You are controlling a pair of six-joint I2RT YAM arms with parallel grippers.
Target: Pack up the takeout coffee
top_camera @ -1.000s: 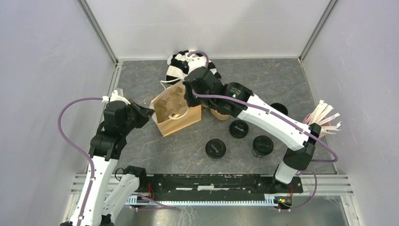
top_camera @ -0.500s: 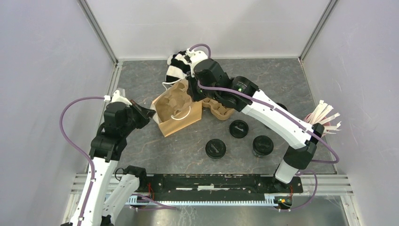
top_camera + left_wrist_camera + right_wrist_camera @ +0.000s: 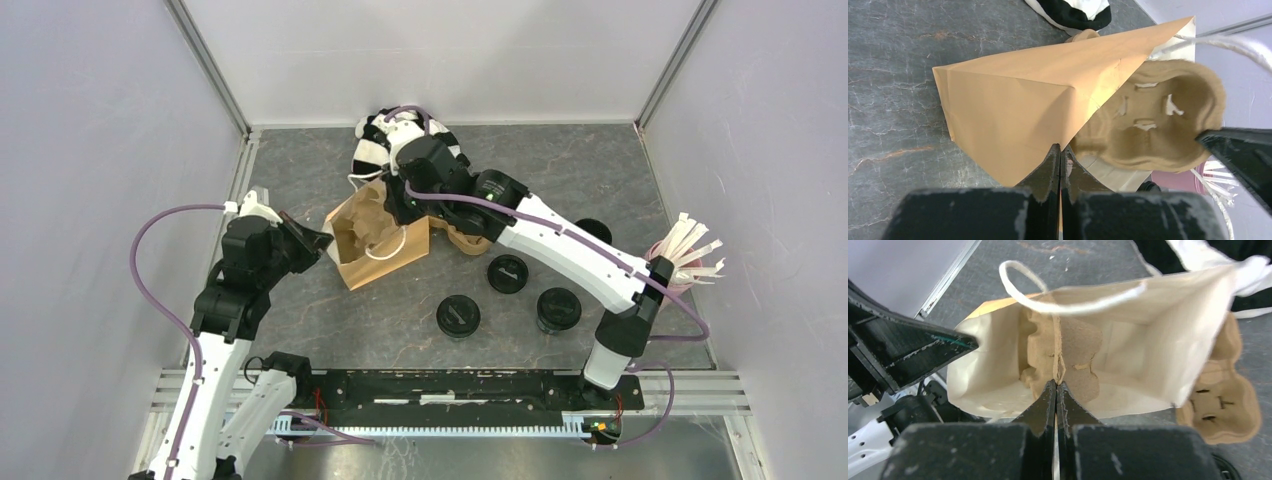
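Cups (image 3: 558, 309) stand on the tabletop (image 3: 330, 320), right of the bag (image 3: 375, 255) and nearer my right arm. My left fingers (image 3: 1048, 167) pinch the bag's edge; my right fingers (image 3: 1045, 402) are clamped on the carrier (image 3: 1068, 347) inside its open mouth.

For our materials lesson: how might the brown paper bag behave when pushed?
The bag looks floppy: its wall creases where the left claw pinches it. Probably light and easily tipped; only a cardboard carrier shows inside.
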